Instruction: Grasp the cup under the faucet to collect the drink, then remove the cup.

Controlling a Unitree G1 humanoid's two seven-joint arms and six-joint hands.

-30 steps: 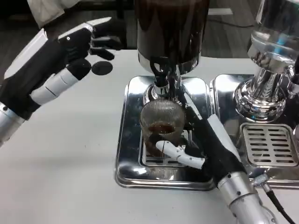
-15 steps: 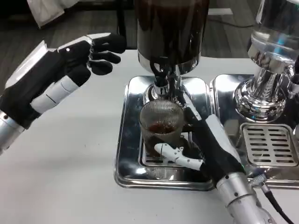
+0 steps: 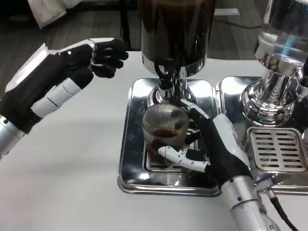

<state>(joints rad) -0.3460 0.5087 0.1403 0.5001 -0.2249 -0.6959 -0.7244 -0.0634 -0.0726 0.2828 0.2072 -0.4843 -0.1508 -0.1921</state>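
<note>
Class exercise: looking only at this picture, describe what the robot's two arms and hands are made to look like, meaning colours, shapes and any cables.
Both forearms are silver metal cylinders. The left hand has a flat white back, a black palm, and fingers with white segments and rounded black tips. The right hand has a white back edged in black, with one slim white finger among black ones. A thin black cable runs beside the right wrist.

1 camera, head view. Mounted high on the robot, looking forward and steeply down onto the white table point(image 3: 62, 183). Close range: the left hand point(image 3: 72, 67) enters from the upper left edge, the right hand point(image 3: 211, 144) from the lower right edge. Dark drink dispenser point(image 3: 175, 33) is cut off by the top edge; a second dispenser point(image 3: 279, 57) is cropped at the right edge. Dark floor point(image 3: 62, 29) shows beyond the table's far edge. No second view, so no overlap recorded.
</note>
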